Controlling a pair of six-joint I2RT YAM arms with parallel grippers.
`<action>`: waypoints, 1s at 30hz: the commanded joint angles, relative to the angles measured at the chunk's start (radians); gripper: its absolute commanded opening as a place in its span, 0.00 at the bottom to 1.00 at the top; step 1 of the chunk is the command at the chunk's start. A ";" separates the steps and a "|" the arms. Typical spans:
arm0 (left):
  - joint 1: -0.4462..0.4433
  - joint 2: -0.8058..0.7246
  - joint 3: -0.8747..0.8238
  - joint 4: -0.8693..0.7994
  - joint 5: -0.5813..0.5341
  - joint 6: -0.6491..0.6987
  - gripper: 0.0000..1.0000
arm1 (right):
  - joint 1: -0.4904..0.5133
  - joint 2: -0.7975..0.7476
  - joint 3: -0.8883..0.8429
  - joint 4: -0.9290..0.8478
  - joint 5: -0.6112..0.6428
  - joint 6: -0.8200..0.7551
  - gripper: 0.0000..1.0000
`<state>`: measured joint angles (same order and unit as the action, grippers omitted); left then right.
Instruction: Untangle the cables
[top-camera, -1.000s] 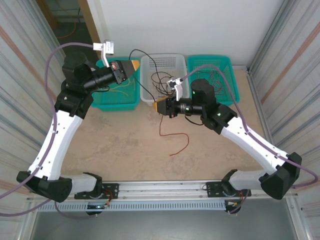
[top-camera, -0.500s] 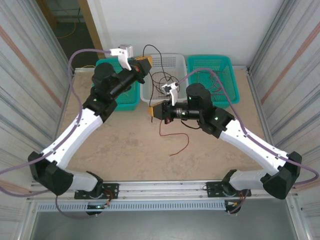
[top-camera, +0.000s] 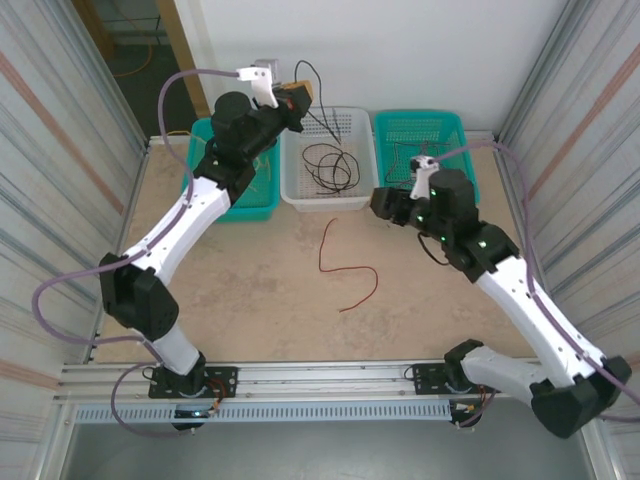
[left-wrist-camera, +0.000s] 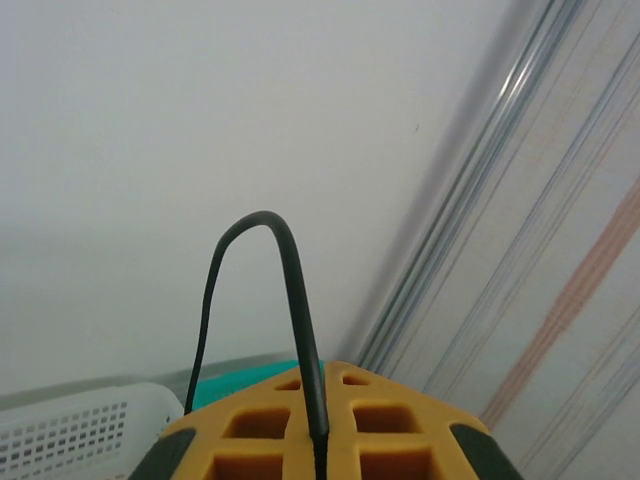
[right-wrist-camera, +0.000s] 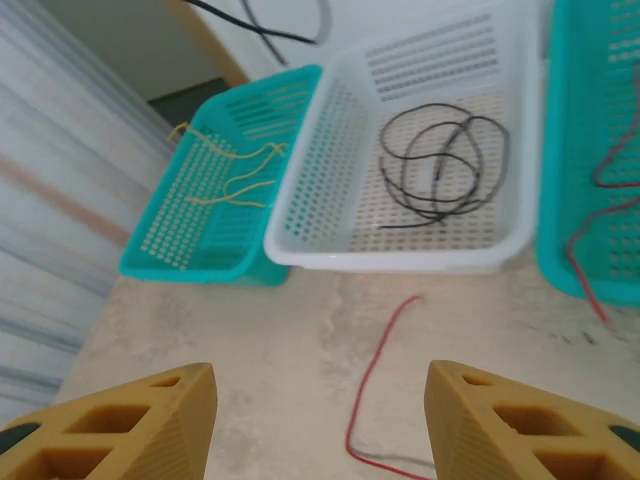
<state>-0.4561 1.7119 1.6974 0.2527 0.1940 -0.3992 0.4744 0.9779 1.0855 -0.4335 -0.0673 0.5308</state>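
The left gripper (top-camera: 296, 96) was up high at the far side, close to the wall (top-camera: 420, 50), its fingers pressed together on a black cable (left-wrist-camera: 291, 290) that arched up out of the pinch and dropped away towards the white basket. The right gripper (right-wrist-camera: 320, 420) hung over the table (top-camera: 250, 280) with its fingers spread and nothing between them. A red cable (top-camera: 322, 250) lay loose on the table just near of the white basket (top-camera: 330, 204).

My worry was the black cable. It was held above the far rim of the white basket, so if the fingers let go there, I judged it could slide down behind the basket instead of into it. If its tail was caught in the black coil (right-wrist-camera: 438, 170) lying in that basket, lifting further would drag the coil up and knot things again. The pinch also looked to be on a thin wire near the fingertips, so a quick swing might flick it free.

I could not follow the hanging end of the black cable, nor tell whether it touched the coil. The red wires in the right teal basket (top-camera: 420, 115) were partly cut off by the arm. The yellow cables (right-wrist-camera: 245, 170) in the left teal basket (top-camera: 240, 210) were too fine to count, and the left arm covered part of them.
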 joint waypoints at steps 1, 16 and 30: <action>0.019 0.088 0.117 -0.067 0.033 0.046 0.00 | -0.036 -0.080 -0.035 -0.064 0.022 0.024 0.56; 0.014 0.377 0.367 -0.339 -0.059 0.167 0.31 | -0.088 -0.139 -0.048 -0.189 -0.013 -0.011 0.55; -0.043 0.208 0.307 -0.426 -0.110 0.241 0.61 | -0.077 -0.060 -0.064 -0.153 -0.075 0.006 0.56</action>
<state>-0.4881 2.0705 2.0338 -0.1711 0.0975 -0.1970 0.3916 0.8955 1.0386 -0.6018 -0.1146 0.5388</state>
